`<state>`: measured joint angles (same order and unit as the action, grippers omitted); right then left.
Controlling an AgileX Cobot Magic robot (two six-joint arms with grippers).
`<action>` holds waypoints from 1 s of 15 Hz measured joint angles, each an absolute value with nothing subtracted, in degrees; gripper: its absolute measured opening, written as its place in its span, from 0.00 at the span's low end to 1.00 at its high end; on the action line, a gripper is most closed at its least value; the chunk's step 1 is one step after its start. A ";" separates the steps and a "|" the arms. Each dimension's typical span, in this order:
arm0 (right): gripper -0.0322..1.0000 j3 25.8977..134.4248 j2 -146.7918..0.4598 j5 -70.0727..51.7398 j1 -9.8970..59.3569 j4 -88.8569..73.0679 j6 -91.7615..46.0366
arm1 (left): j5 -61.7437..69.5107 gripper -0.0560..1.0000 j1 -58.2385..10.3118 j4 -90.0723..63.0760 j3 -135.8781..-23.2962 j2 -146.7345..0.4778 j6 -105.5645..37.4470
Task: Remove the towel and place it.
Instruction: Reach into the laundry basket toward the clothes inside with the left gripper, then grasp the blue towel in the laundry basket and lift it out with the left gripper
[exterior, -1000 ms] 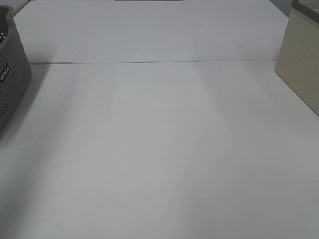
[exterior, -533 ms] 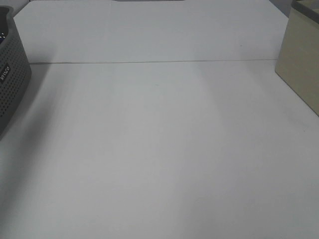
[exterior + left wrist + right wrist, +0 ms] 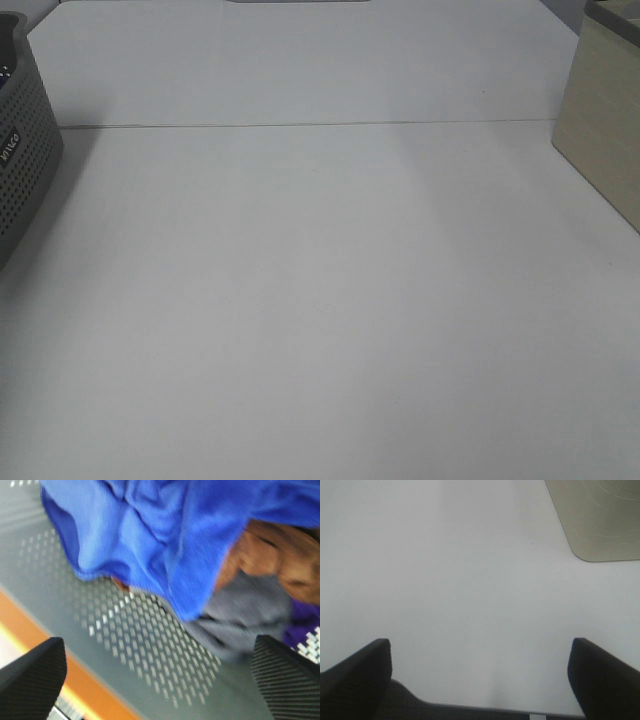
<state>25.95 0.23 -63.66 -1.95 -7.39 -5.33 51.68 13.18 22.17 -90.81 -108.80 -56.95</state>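
Hanging the left hand [image 3: 160, 677], fingers [image 3: 30, 680] wide apart, over the blue towel [image 3: 150, 530], bunched on other cloths [image 3: 250, 610] in the grey basket [image 3: 25, 150] at the table's [image 3: 320, 300] left edge, probably getting ready for grabbing. Holding the right hand [image 3: 480, 675] apart too.

Consists of a white matte table [image 3: 320, 300], flat and plain. Shows one thin dark seam [image 3: 300, 125] running side to side across the far part. Bears a dark grey perforated basket [image 3: 25, 170] at the left edge, cut off by the frame, with a small black label on its wall. Bears a beige box [image 3: 605, 130] at the far right edge, likewise cut off. Holds both well apart, at opposite sides. Carries a soft shadow just beside the basket. Appears in the right wrist view as white surface under a rounded corner of the box.
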 joint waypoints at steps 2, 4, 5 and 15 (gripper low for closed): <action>0.93 25.95 0.23 -63.66 -1.95 -7.39 -5.33 | 47.67 0.94 13.52 22.80 -90.81 -112.41 -57.24; 0.93 25.95 0.23 -63.66 -1.95 -7.39 -5.33 | 44.06 0.93 13.75 23.66 -92.65 -118.77 -57.35; 0.93 25.95 0.23 -63.66 -1.95 -7.39 -5.33 | 43.37 0.93 13.75 23.66 -93.33 -120.21 -57.35; 0.93 25.95 0.23 -63.66 -1.95 -7.39 -5.33 | 41.42 0.75 15.13 25.78 -95.34 -124.50 -57.47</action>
<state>25.95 0.23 -63.66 -1.95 -7.39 -5.33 41.42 15.13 25.78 -95.34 -124.50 -57.47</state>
